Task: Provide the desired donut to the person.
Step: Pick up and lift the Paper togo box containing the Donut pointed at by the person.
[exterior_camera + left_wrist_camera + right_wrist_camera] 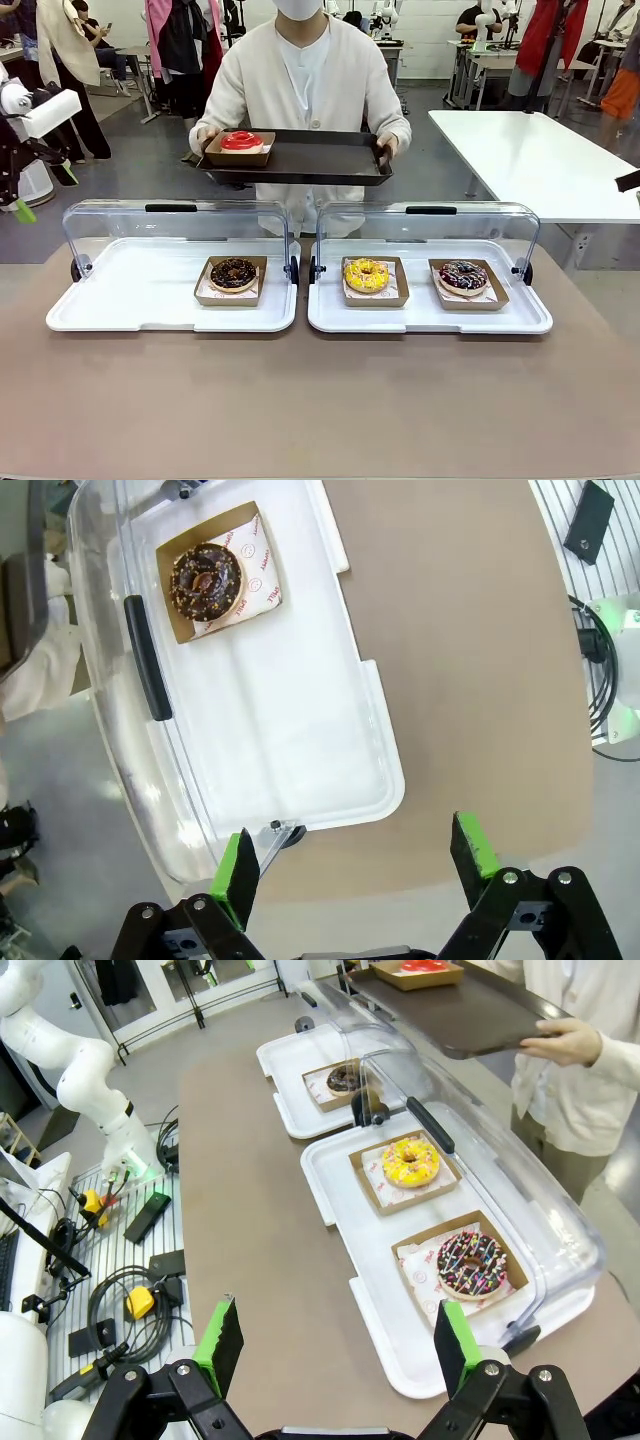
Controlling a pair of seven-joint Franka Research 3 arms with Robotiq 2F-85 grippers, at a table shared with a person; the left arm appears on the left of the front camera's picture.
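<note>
1. The step in hand looks like waiting and choosing. The person (300, 90) stands at the far side of the table (320, 400) and holds a dark serving tray (320, 160) level over the far edge, gripping both ends. Neither of the person's hands points at anything.
2. A red donut (241, 141) in a paper dish sits at the left end of the serving tray.
3. Three donuts remain on the table, each in its own paper dish. A chocolate donut (233, 273) lies at the right end of the left white tray (130, 290). On the right white tray (420, 315), a yellow donut (366, 275) lies to the left and a sprinkled donut (463, 275) to the right.
4. Both clear lids (175, 225) are tipped back towards the far side, so the donuts are open to reach from the near side.
5. The left gripper (355, 860) is spread wide and empty. It hangs above the left end of the left white tray, well apart from the chocolate donut.
6. The right gripper (338, 1335) is also spread wide and empty, high over the right end of the table, out past the right end of the right white tray.
7. I cannot tell which donut is wanted next, or whether the red one already settles it.
8. If another is wanted, the nearer arm should come down over that paper dish, pinch its rim rather than the icing, lift it clear of the lid, and set it on bare serving tray to the right of the red donut.
</note>
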